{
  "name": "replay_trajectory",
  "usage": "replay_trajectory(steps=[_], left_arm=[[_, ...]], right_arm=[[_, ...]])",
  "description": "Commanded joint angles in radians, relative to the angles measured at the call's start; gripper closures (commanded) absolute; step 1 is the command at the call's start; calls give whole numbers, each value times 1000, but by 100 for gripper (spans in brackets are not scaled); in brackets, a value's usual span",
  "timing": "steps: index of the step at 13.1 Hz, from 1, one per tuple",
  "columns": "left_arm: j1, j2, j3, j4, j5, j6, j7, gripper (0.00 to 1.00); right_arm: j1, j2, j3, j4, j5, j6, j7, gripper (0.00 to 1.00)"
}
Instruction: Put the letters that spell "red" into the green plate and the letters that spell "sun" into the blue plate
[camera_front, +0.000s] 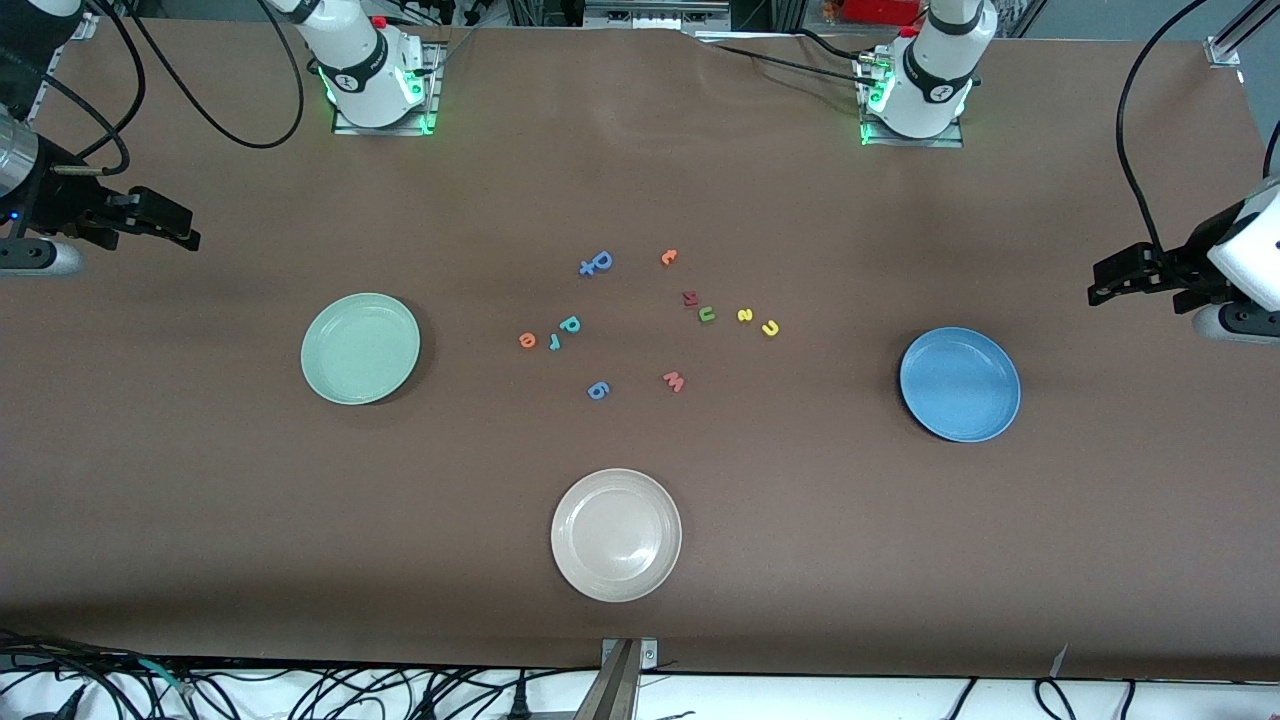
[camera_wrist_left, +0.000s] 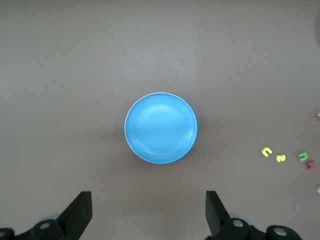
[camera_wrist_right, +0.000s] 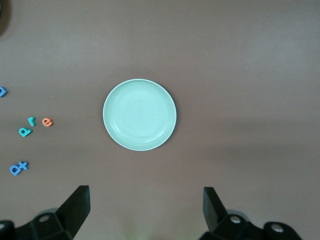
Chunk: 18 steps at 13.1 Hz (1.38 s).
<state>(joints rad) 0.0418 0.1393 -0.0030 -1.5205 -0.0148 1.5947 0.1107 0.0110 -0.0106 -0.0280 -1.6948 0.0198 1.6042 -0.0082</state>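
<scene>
The cream plate (camera_front: 616, 535) lies nearest the camera, bare. Toward the right arm's end, the right gripper (camera_front: 160, 222) hangs with its claw spread apart, holding nothing; the green plate (camera_front: 360, 348) is empty. Mid-table lie the orange e (camera_front: 527, 341), teal r (camera_front: 555, 343) and teal d (camera_front: 571, 324), then the green u (camera_front: 706, 315), yellow s (camera_front: 744, 315) and yellow arch (camera_front: 769, 328). The blue plate (camera_front: 959, 384) is empty. The left gripper (camera_front: 1125, 277) waits, claw apart. These letters look light, soft and thin; pinching each across its edges seems best.
</scene>
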Motion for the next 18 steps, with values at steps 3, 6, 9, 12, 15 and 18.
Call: replay_trajectory(steps=[3,6,9,12,15,18], left_arm=[[4,2,-2,3,-30,8,12,0],[4,3,-2,3,-30,8,12,0],[4,3,-2,3,-31,8,12,0],[4,3,-2,3,-31,8,12,0],[4,3,-2,3,-31,8,11,0],[6,3,-2,5,-30,8,11,0]], right_arm=[[-2,9,0,24,17,-20,-7,0],[0,9,0,24,17,-20,-1,0],[15,7,2,24,18,-21,7,0],[64,9,2,24,6,-20,2,0],[70,17,-3,20,9,-27,-10,0],[66,55,-6,26,15,-75,-7,0]])
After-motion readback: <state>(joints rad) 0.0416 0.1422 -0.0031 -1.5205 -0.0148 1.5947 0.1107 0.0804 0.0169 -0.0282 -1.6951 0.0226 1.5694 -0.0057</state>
